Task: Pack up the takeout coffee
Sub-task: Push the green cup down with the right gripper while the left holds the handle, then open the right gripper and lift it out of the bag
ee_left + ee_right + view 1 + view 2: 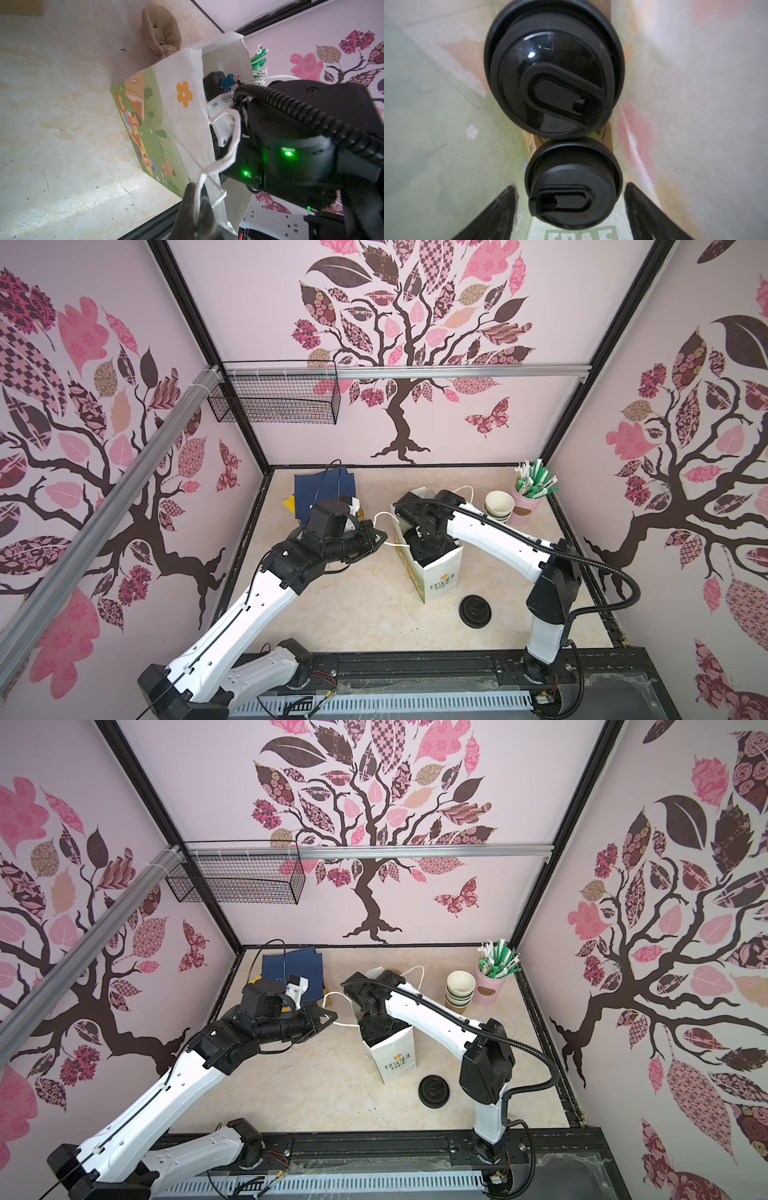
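The right gripper (pixel 571 186) stands spread astride the nearer cup (pixel 572 164) while the left gripper (pixel 197 199) pinches the bag handle (pixel 234 133); withdrawing askew could topple it.

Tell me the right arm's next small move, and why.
Probably raise the right tool straight up out of the paper bag: its jaws stand open, clear of the lidded cup between them, a second lidded cup sits beside it, and the left tool holds the bag's handle.

Green print on the paper bag (pixel 392 1052) reads "LOVE LIFE".
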Robot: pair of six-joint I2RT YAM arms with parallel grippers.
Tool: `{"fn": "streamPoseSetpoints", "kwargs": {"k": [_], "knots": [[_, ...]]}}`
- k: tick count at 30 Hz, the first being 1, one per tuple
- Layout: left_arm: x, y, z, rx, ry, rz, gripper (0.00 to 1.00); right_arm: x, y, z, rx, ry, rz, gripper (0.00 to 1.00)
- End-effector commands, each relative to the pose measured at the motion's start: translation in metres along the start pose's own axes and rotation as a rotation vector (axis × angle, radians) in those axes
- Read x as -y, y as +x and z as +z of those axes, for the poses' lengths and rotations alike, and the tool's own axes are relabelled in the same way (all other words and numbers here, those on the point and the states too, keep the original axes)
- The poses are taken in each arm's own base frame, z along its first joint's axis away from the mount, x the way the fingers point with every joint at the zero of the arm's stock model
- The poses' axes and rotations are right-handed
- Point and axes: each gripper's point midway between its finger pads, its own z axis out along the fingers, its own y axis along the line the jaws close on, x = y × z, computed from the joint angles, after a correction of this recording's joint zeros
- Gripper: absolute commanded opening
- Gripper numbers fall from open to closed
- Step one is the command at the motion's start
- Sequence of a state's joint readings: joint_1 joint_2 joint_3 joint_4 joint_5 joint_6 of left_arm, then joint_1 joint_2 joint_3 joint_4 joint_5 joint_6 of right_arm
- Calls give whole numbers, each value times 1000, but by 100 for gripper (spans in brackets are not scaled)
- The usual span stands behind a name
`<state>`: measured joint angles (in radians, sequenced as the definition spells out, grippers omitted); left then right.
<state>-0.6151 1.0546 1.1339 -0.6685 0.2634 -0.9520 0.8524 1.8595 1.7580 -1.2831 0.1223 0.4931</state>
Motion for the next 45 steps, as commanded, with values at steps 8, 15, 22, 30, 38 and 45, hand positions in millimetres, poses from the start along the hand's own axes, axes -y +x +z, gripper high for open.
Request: {"fn": "streamPoseSetpoints", "kwargs": {"k": [8,15,22,30,38,45], "knots": [[42,-16,-16,53,94,67,0,12,2,-24,49,58,-13,90],[46,-21,-27,88,93,65,0,2,6,-31,67,-36,0,92],[31,-14,-28,78,52,49,0,-1,8,-35,65,-114,36,88],[42,-13,-23,53,77,71,0,1,8,-29,61,-64,11,79],[44,-13,-20,47,82,78,0,-5,6,-25,60,-66,-4,72],[47,-15,-20,50,87,83,0,-4,3,-25,72,-45,-7,69]]}}
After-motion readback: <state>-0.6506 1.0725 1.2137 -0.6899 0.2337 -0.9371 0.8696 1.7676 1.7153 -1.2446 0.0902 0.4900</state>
